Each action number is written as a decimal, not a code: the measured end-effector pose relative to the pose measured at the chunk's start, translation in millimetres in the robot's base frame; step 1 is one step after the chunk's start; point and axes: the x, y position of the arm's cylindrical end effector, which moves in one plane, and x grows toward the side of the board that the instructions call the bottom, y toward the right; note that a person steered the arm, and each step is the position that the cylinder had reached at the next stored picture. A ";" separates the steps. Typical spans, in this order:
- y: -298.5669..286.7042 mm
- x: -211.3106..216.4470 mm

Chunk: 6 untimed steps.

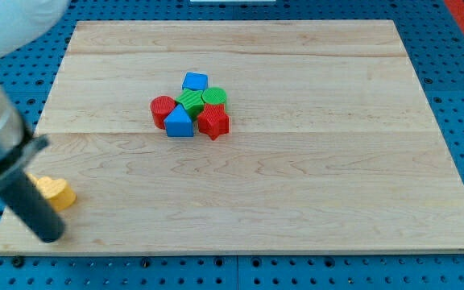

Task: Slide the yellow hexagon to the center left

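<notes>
My tip [48, 235] rests in front of yellow hexagon [57, 193], pinching nothing, near wooden board [296, 193] bottom-left corner. Well apart from central cluster: blue cube [195, 81], red star [213, 122].

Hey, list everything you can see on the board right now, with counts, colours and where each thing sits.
yellow blocks: two, yellow, near the view's bottom left edge of the board, a heart and another mostly hidden behind the rod, its shape unclear.
blue cube: one, blue, top of the central cluster.
green blocks: two, green, side by side in the cluster's middle.
red cylinder: one, red, cluster's left side.
blue triangular block: one, blue, cluster's bottom.
red block: one, red, cluster's bottom right.
wooden board: one, light wood, on blue pegboard.
my tip: one, dark rod, just below and left of the yellow heart.
</notes>
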 end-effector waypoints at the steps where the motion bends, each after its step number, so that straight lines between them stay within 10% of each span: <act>1: -25.1 -13.2; 6: -44.1 -135.4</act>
